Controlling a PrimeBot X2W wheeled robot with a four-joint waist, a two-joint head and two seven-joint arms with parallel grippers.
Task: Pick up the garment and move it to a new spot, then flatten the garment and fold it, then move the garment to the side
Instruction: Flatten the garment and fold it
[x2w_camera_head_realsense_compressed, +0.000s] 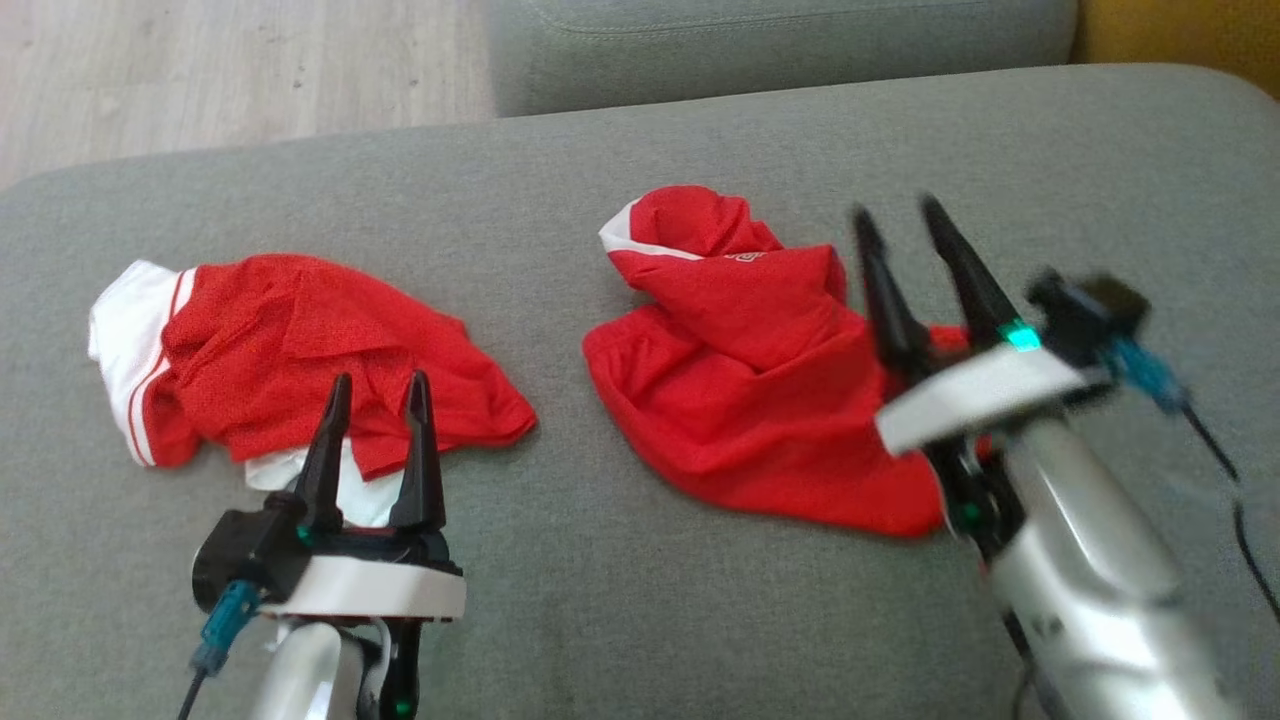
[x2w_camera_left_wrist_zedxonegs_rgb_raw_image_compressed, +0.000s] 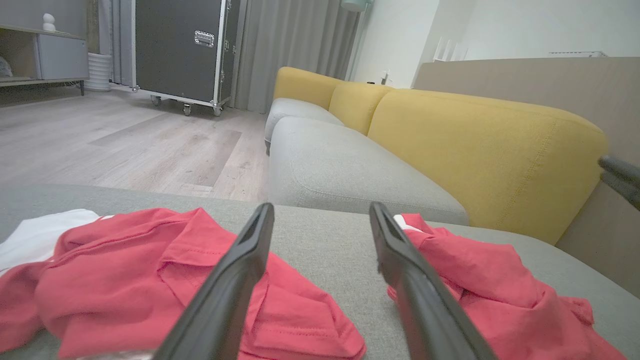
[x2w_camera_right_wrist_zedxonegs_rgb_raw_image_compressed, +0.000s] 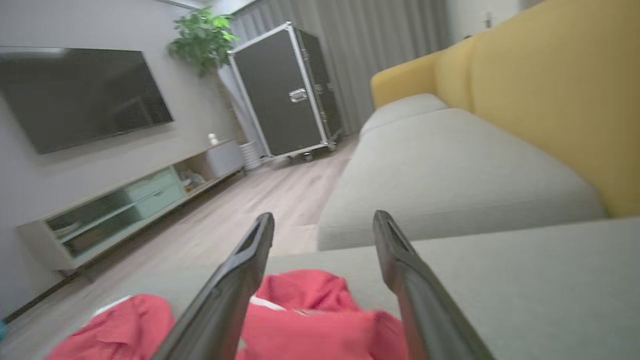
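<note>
Plainly, the head view has two crumpled pieces on the grey woven sofa seat (x2w_camera_head_realsense_compressed: 620, 600). A red shirt (x2w_camera_head_realsense_compressed: 300, 350) with a white sleeve lies at middle left. The red garment (x2w_camera_head_realsense_compressed: 750, 390), white-banded along its upper edge, lies at centre right. The left claw (x2w_camera_head_realsense_compressed: 380, 380) hovers at lower left over the shirt's near hem, fingers apart and empty. The right claw (x2w_camera_head_realsense_compressed: 895, 212) is blurred and stands over the garment's right edge, also spread with nothing between its fingers.

From the left wrist, the left claw (x2w_camera_left_wrist_zedxonegs_rgb_raw_image_compressed: 321, 210) frames bare cushion between the two heaps, shirt at lower left, garment at lower right. A mustard backrest (x2w_camera_left_wrist_zedxonegs_rgb_raw_image_compressed: 475, 150) rises at upper right.

From the right wrist, the right claw (x2w_camera_right_wrist_zedxonegs_rgb_raw_image_compressed: 324, 217) gapes above the garment, which sits at bottom centre.

The garment looks light, thin and limp, a fine knit that would probably sag from any pinch and hold no shape. It would likely drag a little on the textured seat. A stitched edge, the hem or the white band, seems the firmest place to take hold.
</note>
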